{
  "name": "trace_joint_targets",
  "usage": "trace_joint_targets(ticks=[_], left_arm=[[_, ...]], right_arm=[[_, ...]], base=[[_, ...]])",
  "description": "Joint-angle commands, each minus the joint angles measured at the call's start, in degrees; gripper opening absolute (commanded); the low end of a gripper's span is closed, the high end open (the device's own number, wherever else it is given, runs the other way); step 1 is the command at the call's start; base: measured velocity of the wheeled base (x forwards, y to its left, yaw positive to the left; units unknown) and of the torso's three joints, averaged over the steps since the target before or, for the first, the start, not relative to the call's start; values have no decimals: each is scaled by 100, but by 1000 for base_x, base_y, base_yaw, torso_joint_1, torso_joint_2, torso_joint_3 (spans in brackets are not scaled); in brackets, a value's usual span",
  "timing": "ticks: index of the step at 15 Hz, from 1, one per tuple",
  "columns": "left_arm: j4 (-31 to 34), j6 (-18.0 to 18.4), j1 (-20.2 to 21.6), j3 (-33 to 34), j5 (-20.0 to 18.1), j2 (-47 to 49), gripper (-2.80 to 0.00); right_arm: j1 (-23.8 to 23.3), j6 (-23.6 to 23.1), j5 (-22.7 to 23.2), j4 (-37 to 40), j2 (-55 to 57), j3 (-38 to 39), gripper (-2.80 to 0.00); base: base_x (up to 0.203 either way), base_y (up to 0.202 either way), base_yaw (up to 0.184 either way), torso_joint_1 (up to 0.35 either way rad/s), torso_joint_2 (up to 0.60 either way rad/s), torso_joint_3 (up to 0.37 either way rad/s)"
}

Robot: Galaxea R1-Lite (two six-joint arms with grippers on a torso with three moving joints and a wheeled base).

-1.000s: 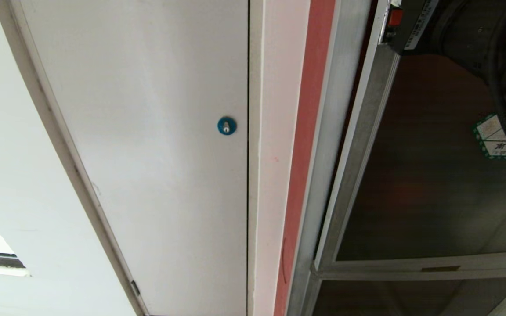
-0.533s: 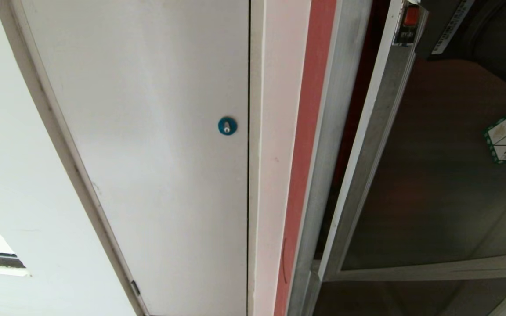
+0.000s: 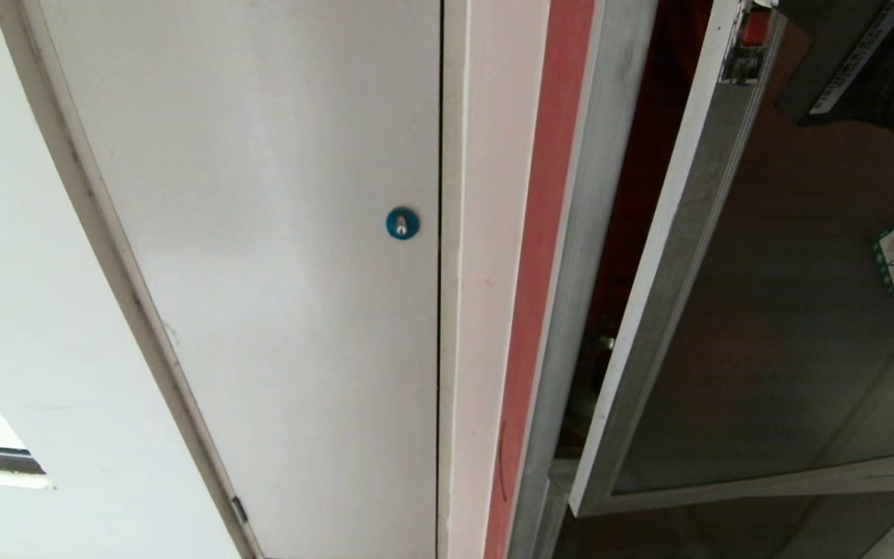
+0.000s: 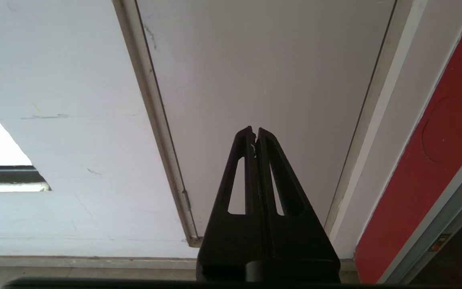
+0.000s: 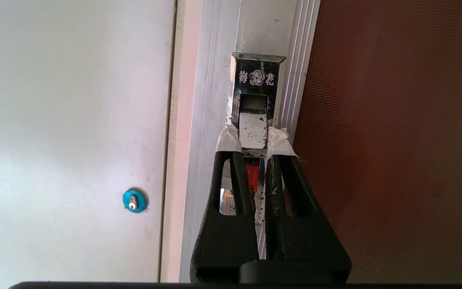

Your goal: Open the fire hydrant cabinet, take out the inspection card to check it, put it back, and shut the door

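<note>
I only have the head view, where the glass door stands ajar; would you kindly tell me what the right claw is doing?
Observer: The right claw is shut on the metal latch, which sits on the silver frame of the door.
Operator: Thank you. Is there anything on its fingertips?
Observer: Yes, both fingertips are wrapped in white tape.
Operator: And where is the left claw?
Observer: The left claw is shut and empty, pointing at the plain white door and apart from it.
</note>
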Motion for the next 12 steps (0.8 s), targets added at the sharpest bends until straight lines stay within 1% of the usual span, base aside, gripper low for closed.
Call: trace_joint_targets(ticks=[1, 7, 12], left_arm=[[-2, 1, 0, 44, -2, -1, -280], [-2, 1, 1, 43, -2, -1, -280], [-2, 1, 9, 44, -2, -1, -280]], right_arm=[[1, -22, -53, 25, -62, 45, 0], [88, -22, -62, 49, -149, 70, 0], [140, -59, -48, 58, -398, 482, 0]], base=[[0, 0, 0, 0, 0, 0], [0, 0, 0, 0, 0, 0], [0, 0, 0, 0, 0, 0]])
